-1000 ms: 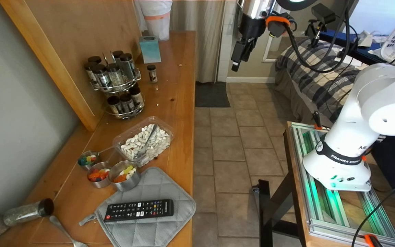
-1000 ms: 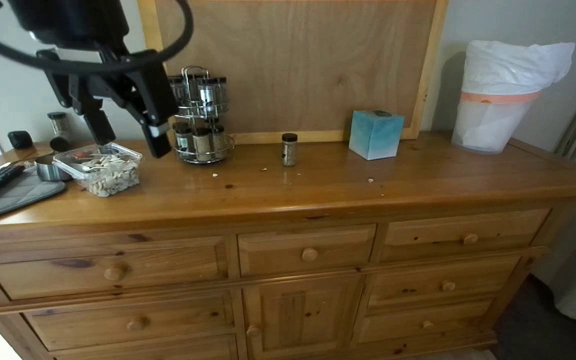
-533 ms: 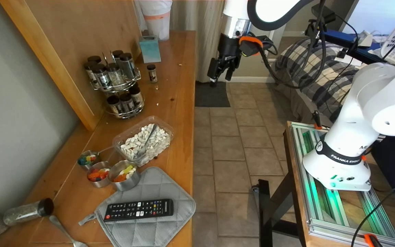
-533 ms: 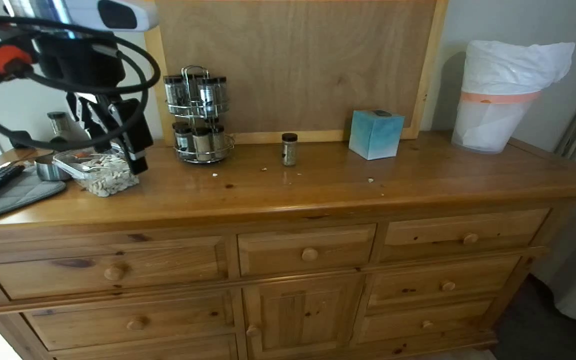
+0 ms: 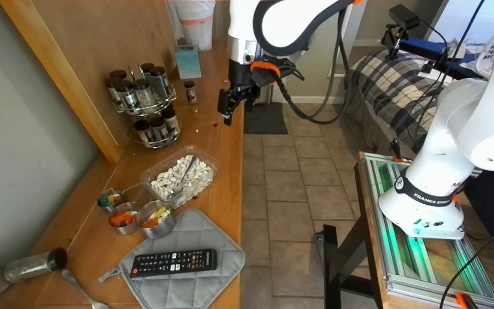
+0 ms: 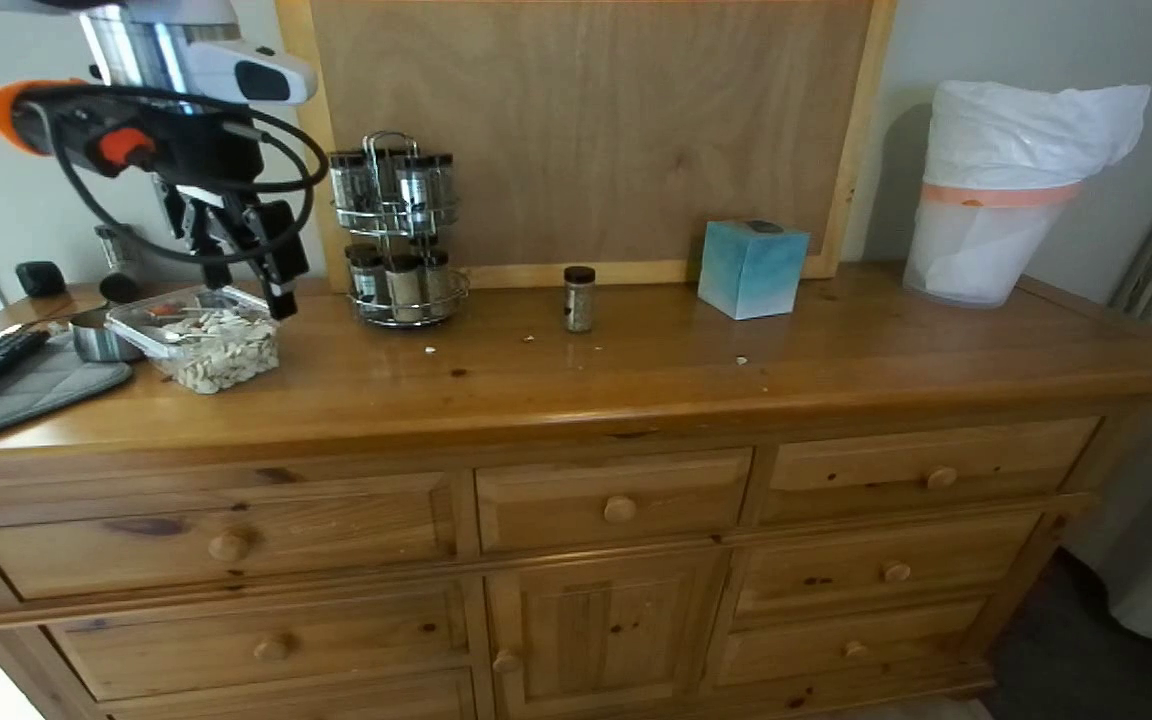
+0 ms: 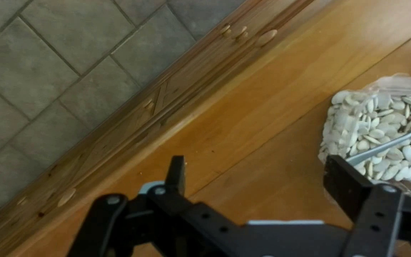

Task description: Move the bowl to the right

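The thing matching the bowl is a clear plastic container point(image 5: 198, 188) filled with pale seeds, a spoon lying in it. It stands on the wooden dresser top and also shows in an exterior view point(image 6: 218, 362). In the wrist view the container point(image 7: 343, 123) is at the right, partly cut off by the frame edge and overlapped by one finger. My gripper point(image 5: 237, 113) is open and empty, above the dresser's front edge, apart from the container. It also shows in an exterior view point(image 6: 248, 290) and in the wrist view point(image 7: 253, 159), with bare wood between its fingers.
A wire rack of spice jars point(image 5: 146, 109) stands behind the container. A single jar point(image 6: 578, 300), a tissue box point(image 6: 751, 270) and a white bin point(image 6: 996, 240) stand further along. Metal cups point(image 5: 157, 225) of candy and a grey pot holder point(image 5: 206, 283) with a remote point(image 5: 173, 262) lie on the other side.
The arm has swung from over the floor to the dresser's front edge, and the gripper has come lower. The container has not moved.
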`<control>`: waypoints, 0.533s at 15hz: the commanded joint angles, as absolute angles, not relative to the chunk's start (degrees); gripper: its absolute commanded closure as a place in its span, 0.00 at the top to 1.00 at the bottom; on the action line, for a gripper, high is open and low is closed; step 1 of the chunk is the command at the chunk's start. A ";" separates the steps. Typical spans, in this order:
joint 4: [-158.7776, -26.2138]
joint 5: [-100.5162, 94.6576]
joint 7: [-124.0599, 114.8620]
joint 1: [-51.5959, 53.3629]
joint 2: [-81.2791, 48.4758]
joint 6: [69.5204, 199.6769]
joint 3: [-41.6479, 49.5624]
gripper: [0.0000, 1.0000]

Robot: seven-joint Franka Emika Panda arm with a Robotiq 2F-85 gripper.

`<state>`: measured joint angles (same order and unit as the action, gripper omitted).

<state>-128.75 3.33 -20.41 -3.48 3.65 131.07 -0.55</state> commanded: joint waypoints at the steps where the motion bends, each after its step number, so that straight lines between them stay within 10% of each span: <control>1: -119.91 4.20 -24.22 -1.97 -5.02 128.88 -0.64 1.00; 8: -119.42 5.71 -22.07 0.78 -8.16 129.62 -0.84 1.00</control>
<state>-119.50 5.58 -22.18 0.10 -8.17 129.74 -1.55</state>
